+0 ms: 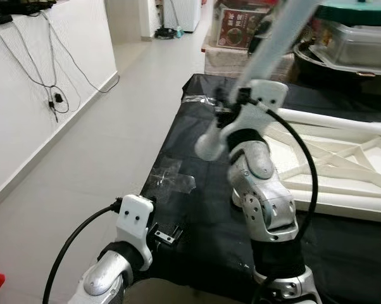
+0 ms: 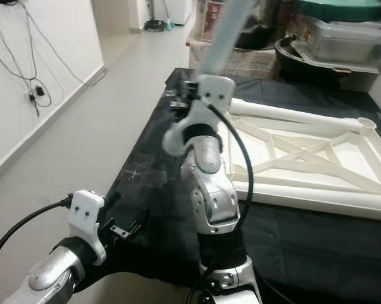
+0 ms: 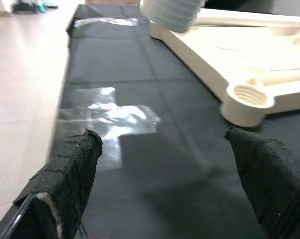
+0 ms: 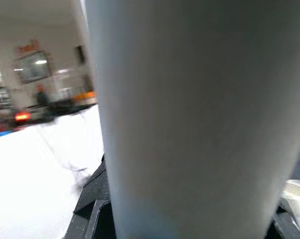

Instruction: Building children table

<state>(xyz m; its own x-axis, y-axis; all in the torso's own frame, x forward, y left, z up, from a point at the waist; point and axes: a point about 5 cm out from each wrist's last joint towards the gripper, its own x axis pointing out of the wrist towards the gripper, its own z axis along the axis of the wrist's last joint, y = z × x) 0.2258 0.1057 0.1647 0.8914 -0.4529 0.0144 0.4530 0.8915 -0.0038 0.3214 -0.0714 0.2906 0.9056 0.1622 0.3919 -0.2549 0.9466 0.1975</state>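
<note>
Pale grey tiled floor (image 1: pixel 114 145) running back into a hallway. White plastered wall (image 1: pixel 26 95) on the left, with black cables (image 1: pixel 51 76) hanging down it. Black plastic sheet (image 1: pixel 197 209) covering the worktop, with patches of clear tape (image 1: pixel 171 177) near its left edge. Beyond the far edge, a red printed cardboard box (image 1: pixel 238 28) and a clear plastic storage tub (image 2: pixel 342 38).
</note>
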